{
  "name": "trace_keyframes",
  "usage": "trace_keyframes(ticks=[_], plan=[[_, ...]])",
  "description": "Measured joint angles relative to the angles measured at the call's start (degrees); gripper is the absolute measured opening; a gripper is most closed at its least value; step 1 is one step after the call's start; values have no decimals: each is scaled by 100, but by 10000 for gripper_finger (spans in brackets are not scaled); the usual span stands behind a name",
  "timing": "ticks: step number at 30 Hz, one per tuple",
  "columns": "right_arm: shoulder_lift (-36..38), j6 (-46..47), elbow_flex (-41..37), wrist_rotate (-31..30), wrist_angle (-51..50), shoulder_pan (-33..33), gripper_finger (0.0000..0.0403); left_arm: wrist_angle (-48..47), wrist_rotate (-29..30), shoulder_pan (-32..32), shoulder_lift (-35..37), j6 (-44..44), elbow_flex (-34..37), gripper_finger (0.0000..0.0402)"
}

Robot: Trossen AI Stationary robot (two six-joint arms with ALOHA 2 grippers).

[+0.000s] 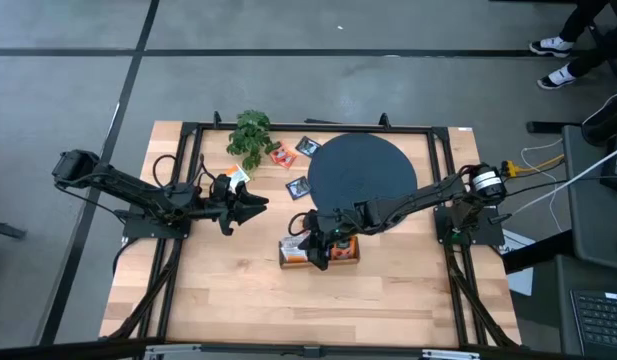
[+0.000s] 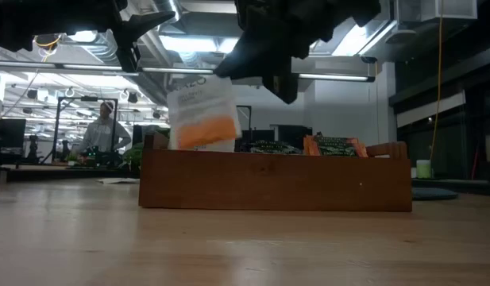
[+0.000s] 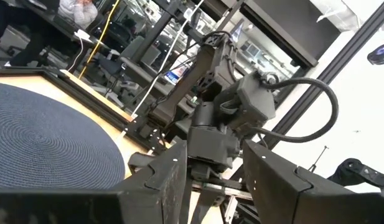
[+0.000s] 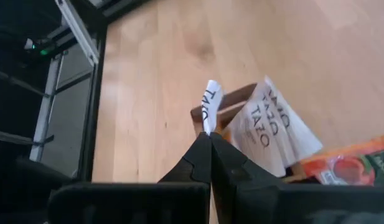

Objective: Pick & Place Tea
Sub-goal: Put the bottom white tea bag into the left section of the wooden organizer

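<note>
Wooden box: a low brown rectangular wooden box (image 2: 275,180) stands nearest the low camera on the pale wooden bench (image 1: 238,290), just in front of the disc's near edge.
Right gripper: the right gripper (image 4: 210,138) hangs over the box's left end; its jaws are clenched on the top edge of a white tea packet with an orange patch (image 2: 202,114).
Held packet: in the right wrist view the packet (image 4: 211,106) shows edge-on, dark lettering on white, pinched between the dark fingers; it hangs above the box, its lower edge near the rim.
In the box: a second white lettered packet (image 4: 274,124) leans inside, with orange-red packets (image 4: 347,167) beside it.
Loose tea: an orange-red packet (image 1: 282,155) and two dark packets (image 1: 308,146) lie on the bench between plant and disc.
Black disc: a round dark woven mat (image 1: 363,172) lies behind the box.
Plant: a small green leafy plant (image 1: 251,135) stands left of the disc.
Left gripper: the left gripper (image 1: 256,203) hovers left of the box, jaws released, holding nothing.
Room: a person (image 2: 106,131) stands far behind the bench.
</note>
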State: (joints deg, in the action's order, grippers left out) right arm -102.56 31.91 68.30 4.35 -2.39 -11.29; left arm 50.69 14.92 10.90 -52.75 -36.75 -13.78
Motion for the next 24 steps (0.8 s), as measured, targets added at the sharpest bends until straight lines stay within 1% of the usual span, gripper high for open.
trace_keyframes(ticks=[4, 8, 11, 14, 20, 24], plan=[[2, 69, -225, -298, 246, 0, 0, -74, 11, 0, 0, 0, 0, 152], [2, 98, -381, -324, 450, 26, 0, -136, 15, 0, -2, -2, 0, 152], [2, 104, -524, -473, 530, 26, 0, -137, 39, 0, -2, -2, 0, 152], [2, 123, -642, -496, 845, 26, 1, -139, 59, 0, -1, -2, 0, 152], [2, 257, -761, -827, 815, 26, 20, -142, 61, 0, -2, 0, 0, 152], [2, 242, -763, -838, 802, 26, 29, -142, 63, 0, -1, -2, 0, 152]])
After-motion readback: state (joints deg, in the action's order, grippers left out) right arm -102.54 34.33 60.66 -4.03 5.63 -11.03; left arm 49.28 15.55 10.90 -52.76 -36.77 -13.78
